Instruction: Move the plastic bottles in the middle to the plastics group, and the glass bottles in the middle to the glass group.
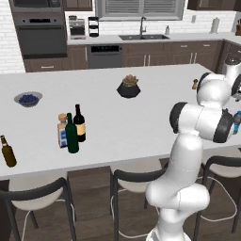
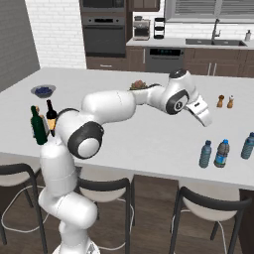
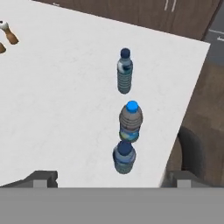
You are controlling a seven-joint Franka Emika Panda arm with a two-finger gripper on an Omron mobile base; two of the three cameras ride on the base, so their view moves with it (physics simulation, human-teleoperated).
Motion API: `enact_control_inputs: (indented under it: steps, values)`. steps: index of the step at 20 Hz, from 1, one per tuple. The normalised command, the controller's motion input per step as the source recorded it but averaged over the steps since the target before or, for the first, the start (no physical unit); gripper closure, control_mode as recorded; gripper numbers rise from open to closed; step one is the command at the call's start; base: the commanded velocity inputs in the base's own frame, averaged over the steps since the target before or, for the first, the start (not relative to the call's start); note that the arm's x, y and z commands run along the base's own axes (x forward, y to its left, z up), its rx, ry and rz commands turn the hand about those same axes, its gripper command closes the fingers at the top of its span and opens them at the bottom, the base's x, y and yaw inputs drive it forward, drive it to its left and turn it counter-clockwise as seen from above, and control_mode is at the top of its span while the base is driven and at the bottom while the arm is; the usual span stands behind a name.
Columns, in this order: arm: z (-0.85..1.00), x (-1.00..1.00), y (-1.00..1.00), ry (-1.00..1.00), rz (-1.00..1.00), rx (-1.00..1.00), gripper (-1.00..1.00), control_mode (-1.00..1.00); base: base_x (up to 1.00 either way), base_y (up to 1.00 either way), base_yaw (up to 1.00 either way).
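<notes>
1. My pincer (image 3: 105, 177) hangs over the right end of the white island counter (image 1: 141, 117); its two dark finger tips stand wide apart and hold nothing.
2. Just below it, in the hand view, three plastic bottles stand upright in a row near the counter edge: nearest, a small pale-blue water bottle with a dark blue cap (image 3: 124, 157).
3. Just behind it stands a grey-blue bottle with a bright blue cap and a dark band (image 3: 130, 122), and farther along the row a ribbed pale bottle with a dark cap (image 3: 124, 71). None of them touch each other.
4. Their labels are too small and blurred; I cannot read any writing on them.
5. Two small brown shakers (image 2: 224, 101) stand farther in on the counter.
6. At the far left end, the plain dark green wine bottle (image 1: 71, 134) and the black wine bottle with a cream label (image 1: 79, 124) stand just beside the squat clear bottle with a blue label and tan stopper (image 1: 62, 131).
7. The print on these labels cannot be read.
8. A small brown beer bottle (image 1: 8, 151) stands apart at the left edge.
9. Beyond are a grey bowl of blue berries (image 1: 28, 99) and a dark pot with a plant (image 1: 129, 87).
</notes>
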Motion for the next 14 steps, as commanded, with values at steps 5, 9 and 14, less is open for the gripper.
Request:
enact_control_inputs:
  steps: [5, 9, 14]
  values:
    - [0.04, -0.57, 0.59, 0.0, 0.23, 0.0, -1.0, -1.0, 0.0, 0.0, 0.0]
    - [0.03, -0.66, 0.56, 0.0, 0.25, 0.0, -1.0, -1.0, 0.0, 0.0, 0.0]
    - [0.0, -0.57, 0.76, 0.0, 0.21, 0.0, -1.0, -1.0, 0.0, 0.0, 0.0]
